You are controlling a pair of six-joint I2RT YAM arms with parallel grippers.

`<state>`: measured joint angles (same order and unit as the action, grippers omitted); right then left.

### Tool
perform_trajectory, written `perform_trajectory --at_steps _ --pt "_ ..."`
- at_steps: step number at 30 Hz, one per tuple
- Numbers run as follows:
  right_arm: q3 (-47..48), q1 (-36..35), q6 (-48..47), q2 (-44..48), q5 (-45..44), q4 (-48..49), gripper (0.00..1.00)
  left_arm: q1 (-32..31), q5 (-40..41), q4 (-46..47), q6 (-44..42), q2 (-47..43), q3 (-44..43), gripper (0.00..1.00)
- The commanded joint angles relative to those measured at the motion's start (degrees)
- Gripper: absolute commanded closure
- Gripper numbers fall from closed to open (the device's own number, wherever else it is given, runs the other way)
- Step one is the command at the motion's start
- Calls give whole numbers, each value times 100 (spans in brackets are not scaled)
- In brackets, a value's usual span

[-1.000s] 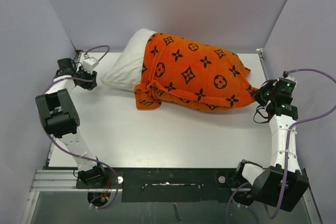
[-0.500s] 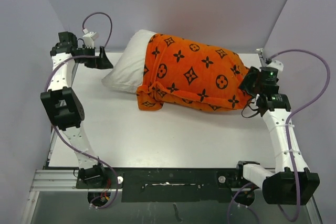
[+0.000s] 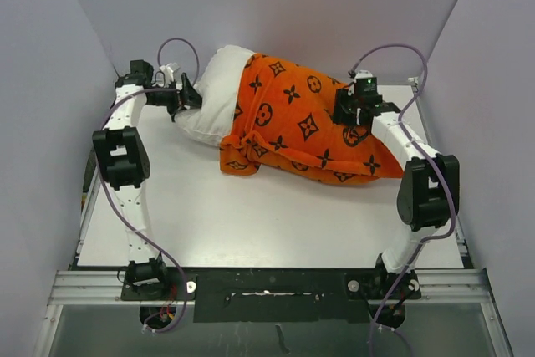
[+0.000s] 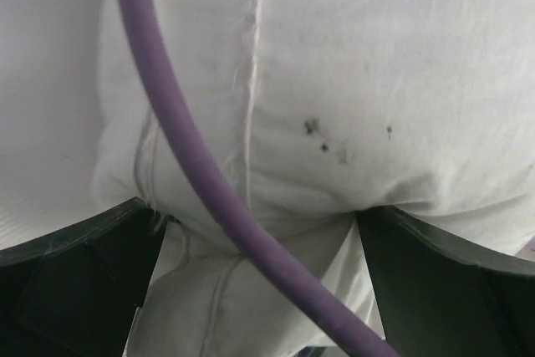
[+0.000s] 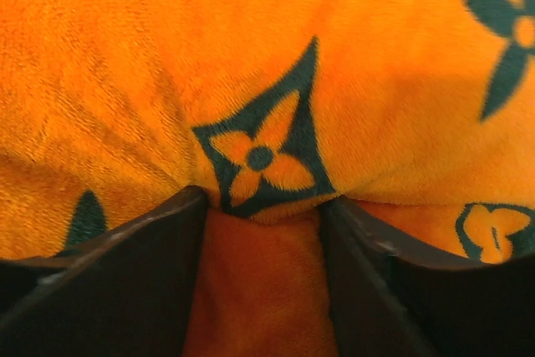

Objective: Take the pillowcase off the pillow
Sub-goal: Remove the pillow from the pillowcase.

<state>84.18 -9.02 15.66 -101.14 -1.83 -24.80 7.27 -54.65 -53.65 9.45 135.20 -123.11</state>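
The pillowcase (image 5: 125, 64) is showing as plush orange cloth with a short, fuzzy, matt nap and black printed motifs. The pillow (image 4: 401, 64) is looking like plain white woven cloth, matt and softly creased, with a stitched seam at upper centre and a few dark specks. The purple cable (image 4: 192, 165) crossing it is looking smooth and rubbery. The left gripper (image 4: 257, 223) is showing fingers (image 4: 75, 282) of dark, matt plastic. The table (image 3: 251, 215) is appearing smooth and white; the rail (image 3: 84, 286) at lower left is gleaming like bare metal.
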Motion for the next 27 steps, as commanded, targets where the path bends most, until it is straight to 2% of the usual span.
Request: perform_trajectory --at_steps 1,5,9,10,11,12,13,16,17,18,19,20,22,24,26,27 --pt "-854 -312 124 17 1060 -38 52 -452 -1527 925 1261 356 -360 2" --pt "-1548 -876 395 -113 1335 469 57 -858 -2064 2347 2142 44 51 3" --pt "-1925 -1737 768 -319 1375 1056 60 -1218 -2435 4190 3325 -558 461 38" --pt "-1969 -1928 869 -379 1382 1187 60 -1261 -2496 4746 3662 -666 487 39" --pt "-2020 -2111 972 -433 1372 1324 61 -1290 -2526 4886 3820 -797 429 31" --pt "-2096 -2290 1122 -457 1355 1563 62 -1305 -2501 4882 3853 -882 314 8" --pt "-2178 -2505 1286 -489 1344 1762 63 -1302 -2438 4756 3789 -960 189 3" --pt "-2305 -3006 1727 -625 1218 2160 64 -1334 -2527 4380 3377 -1102 -73 2" --pt "-2360 -3172 1840 -643 1149 2291 65 -1360 -2590 4307 3262 -1164 -30 7" --pt "-2445 -3340 1989 -638 1049 2431 66 -1386 -2577 4079 3041 -1234 -18 40" --pt "-2590 -3498 2120 -620 958 2679 66 -1412 -2451 3623 2696 -1284 -114 83" --pt "-2726 -3650 2246 -610 912 2923 66 -1434 -2163 2831 2139 -1276 -403 100" --pt "-2935 -3919 2377 -626 800 3340 65 -1565 -1767 908 668 -1082 -1636 100" --pt "-3012 -4121 2342 -646 703 3635 59 -1780 -1087 -666 -920 -781 -3380 100" --pt "-3064 -4203 2251 -593 570 3954 55 -1972 -439 -1031 -1402 -750 -4590 100" --pt "-3040 -4199 2204 -557 516 4066 54 -2042 -269 -820 -1510 -976 -4651 100"
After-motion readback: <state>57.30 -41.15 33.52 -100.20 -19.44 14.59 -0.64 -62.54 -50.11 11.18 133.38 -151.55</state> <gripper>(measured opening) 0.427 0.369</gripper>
